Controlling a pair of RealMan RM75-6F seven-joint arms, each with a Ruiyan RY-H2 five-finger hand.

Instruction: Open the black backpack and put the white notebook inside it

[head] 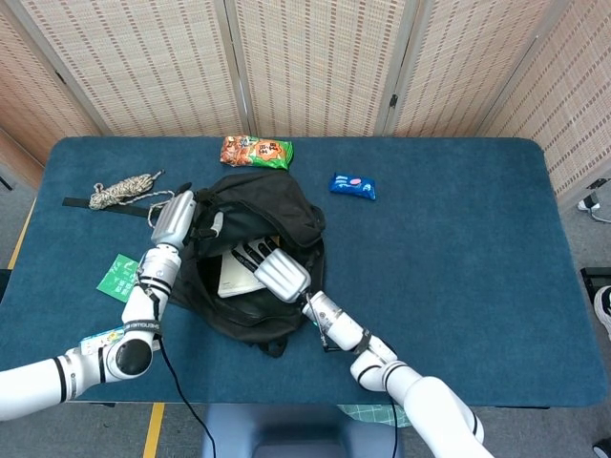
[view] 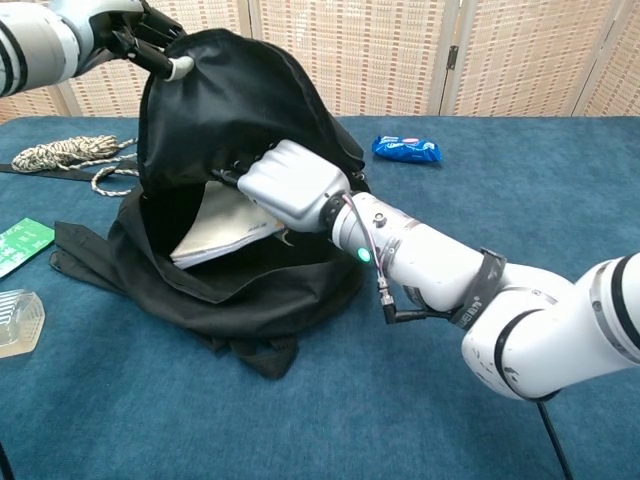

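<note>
The black backpack (head: 277,205) (view: 250,100) lies mid-table with its mouth facing me. My left hand (head: 177,221) (view: 120,25) grips the top flap and holds it up, so the opening gapes. The white notebook (head: 234,277) (view: 215,235) sits tilted inside the opening, mostly within the bag. My right hand (head: 277,272) (view: 290,185) reaches into the mouth and holds the notebook's near edge. Its fingers are partly hidden under the flap.
An orange snack packet (head: 256,151) lies behind the bag and a blue packet (head: 352,185) (view: 405,149) lies to its right. A coiled rope (head: 124,190) (view: 60,155), a green card (head: 119,277) (view: 20,245) and a plastic bottle (head: 95,345) (view: 15,320) lie at the left.
</note>
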